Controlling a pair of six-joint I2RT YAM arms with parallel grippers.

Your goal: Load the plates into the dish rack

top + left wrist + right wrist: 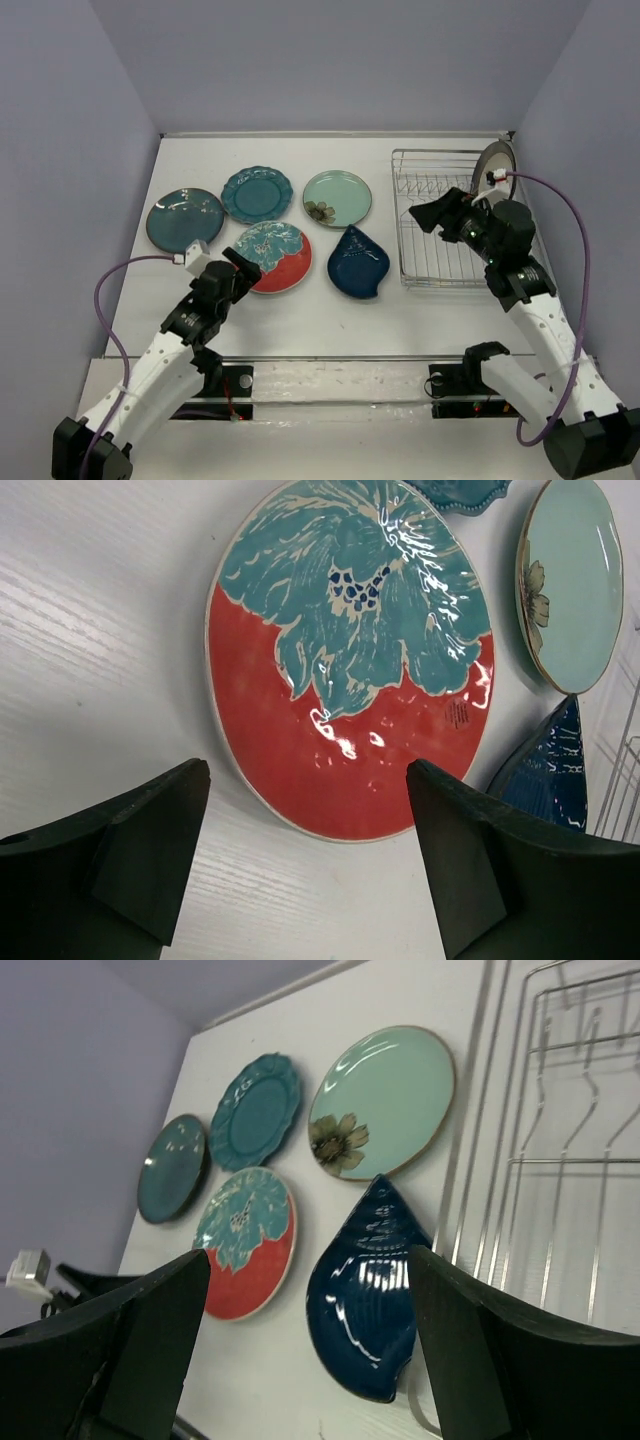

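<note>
Plates (275, 258): five on table (400, 320), one in dish rack (432, 262); left gripper (308, 772), right gripper (308, 1258) wide.

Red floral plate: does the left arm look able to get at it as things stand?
Probably yes. The left gripper is open at the near edge of the red floral plate, nothing between them. The plate lies flat on the table, so slipping a finger under its rim may be hard.

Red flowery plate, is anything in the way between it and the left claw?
No, nothing visible. The left gripper has its jaws open just short of the red plate's near edge, with only bare table between. On the way to the dish rack, though, the dark blue plate lies flat in between.
</note>
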